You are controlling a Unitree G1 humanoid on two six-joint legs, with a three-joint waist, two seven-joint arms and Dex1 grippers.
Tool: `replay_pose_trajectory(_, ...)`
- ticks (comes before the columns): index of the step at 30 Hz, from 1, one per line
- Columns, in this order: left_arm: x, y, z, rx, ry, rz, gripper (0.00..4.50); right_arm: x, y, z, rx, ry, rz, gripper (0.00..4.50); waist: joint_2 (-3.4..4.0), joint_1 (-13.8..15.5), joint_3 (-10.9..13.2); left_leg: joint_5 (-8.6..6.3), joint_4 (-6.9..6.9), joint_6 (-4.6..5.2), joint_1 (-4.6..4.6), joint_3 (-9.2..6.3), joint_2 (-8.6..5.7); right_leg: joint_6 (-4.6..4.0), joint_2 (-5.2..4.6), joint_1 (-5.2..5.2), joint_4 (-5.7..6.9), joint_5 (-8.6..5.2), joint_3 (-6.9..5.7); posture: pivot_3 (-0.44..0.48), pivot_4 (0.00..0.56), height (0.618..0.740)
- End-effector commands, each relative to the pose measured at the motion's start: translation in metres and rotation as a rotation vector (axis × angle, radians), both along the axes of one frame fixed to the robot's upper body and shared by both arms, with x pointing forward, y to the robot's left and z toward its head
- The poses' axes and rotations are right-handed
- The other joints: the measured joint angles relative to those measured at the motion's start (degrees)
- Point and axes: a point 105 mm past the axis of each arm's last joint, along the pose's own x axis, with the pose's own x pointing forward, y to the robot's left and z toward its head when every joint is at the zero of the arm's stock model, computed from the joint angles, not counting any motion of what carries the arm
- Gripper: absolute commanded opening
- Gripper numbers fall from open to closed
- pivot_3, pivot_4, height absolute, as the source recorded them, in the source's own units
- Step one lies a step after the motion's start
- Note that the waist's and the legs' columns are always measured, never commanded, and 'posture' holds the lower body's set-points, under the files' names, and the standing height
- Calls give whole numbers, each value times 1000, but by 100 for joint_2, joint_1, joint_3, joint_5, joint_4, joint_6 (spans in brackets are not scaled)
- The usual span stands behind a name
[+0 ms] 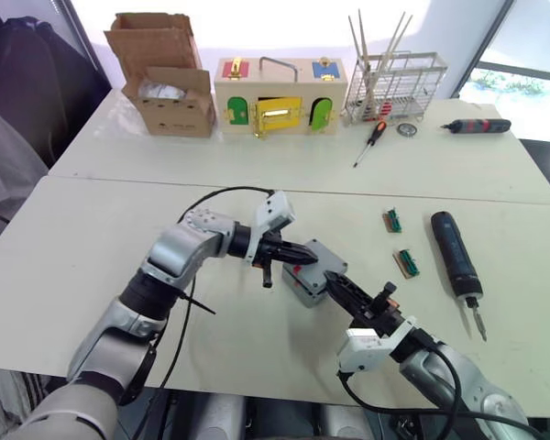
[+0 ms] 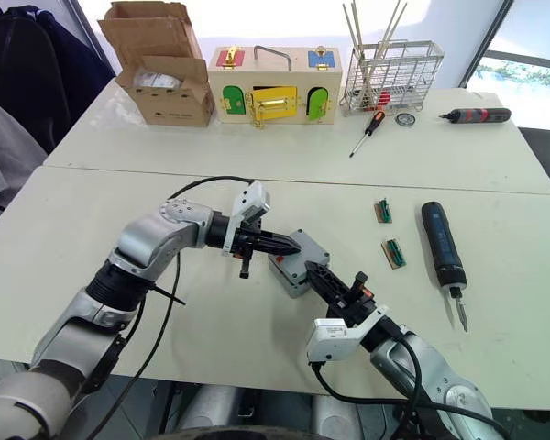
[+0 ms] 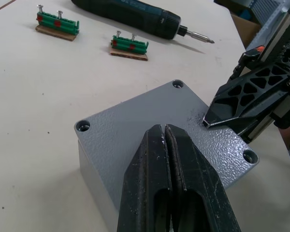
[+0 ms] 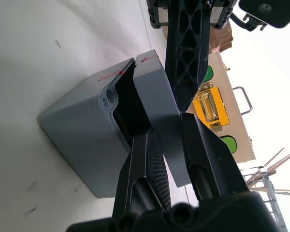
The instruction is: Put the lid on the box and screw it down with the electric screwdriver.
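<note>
Looking down over the bench (image 1: 92, 229), I see the box (image 1: 304, 286) sitting near the middle, with the lid (image 1: 323, 264) resting on top of it. In the right wrist view the lid (image 4: 157, 96) is tilted, lifted off the box (image 4: 82, 130) along one edge so a dark gap shows between them. My left gripper (image 3: 166, 140) comes in from the left with its fingers pressed together, tips resting on the lid's top face. My right gripper (image 4: 166, 133) reaches in from the near right and pinches the lid's edge between its two fingers, one finger under it in the gap and one over. The electric screwdriver (image 1: 455, 251) lies flat on the bench well to the right of the box, bit pointing toward the near edge. Two small green terminal blocks (image 1: 400, 241) lie between the box and the electric screwdriver.
</note>
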Motion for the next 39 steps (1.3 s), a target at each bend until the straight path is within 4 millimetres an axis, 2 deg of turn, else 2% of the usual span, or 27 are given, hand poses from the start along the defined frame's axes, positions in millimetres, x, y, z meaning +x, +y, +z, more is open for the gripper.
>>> replay_pose_trajectory(1, -9, -1, -28, 90, 49, -28, 0, -4, 5, 7, 40, -13, 16, 1362, 0, 11, 0, -1, -3, 1, 10, 0, 0, 0, 0, 10, -1, 0, 0, 0, 150, 739)
replay_pose_trajectory(5, -19, 2, -40, 123, 66, -54, 0, -8, 2, 10, 31, -35, 14, 3205, -7, 9, -27, -1, -22, 1, 36, 2, 0, 0, -1, 27, -6, 0, 2, 0, 150, 739)
replay_pose_trajectory(8, -19, 1, -50, 142, 57, -42, 0, -8, -2, 13, 30, -43, 3, 4272, -13, 26, -91, 0, -49, 1, 51, 4, 0, -1, -2, 30, -9, 0, 4, 0, 150, 739)
replay_pose_trajectory(26, -25, 5, -85, 224, 40, -45, 0, -26, -13, 33, 18, -75, 16, 4272, -19, 119, -135, -7, -54, 12, 80, -2, -3, -2, -3, 81, -43, -2, 3, 0, 150, 739)
replay_pose_trajectory(29, -25, 5, -90, 236, 39, -37, 0, -30, -15, 37, 19, -84, 20, 4272, -20, 97, -161, -28, -79, 48, 144, 1, 2, 3, 3, 163, -112, -7, 2, 0, 150, 739)
replay_pose_trajectory(33, -24, 6, -96, 256, 31, -26, 0, -34, -18, 41, 35, -88, 26, 4272, -36, 109, -193, -52, -82, 58, 230, -4, 4, -9, 2, 230, -128, -45, 4, 0, 150, 739)
replay_pose_trajectory(37, -21, 2, -86, 197, 17, -1, 0, -37, -29, 39, 126, -22, -24, 4272, -35, 111, -219, -72, -82, 57, 251, -5, 4, -22, -1, 251, -128, -66, 8, 0, 150, 739)
replay_pose_trajectory(39, -16, 0, -68, 116, 3, 22, 0, -33, -40, 41, 285, 55, -109, 4272, -38, 111, -222, -72, -82, 57, 250, -5, 4, -23, -3, 251, -129, -67, 11, 0, 150, 739)
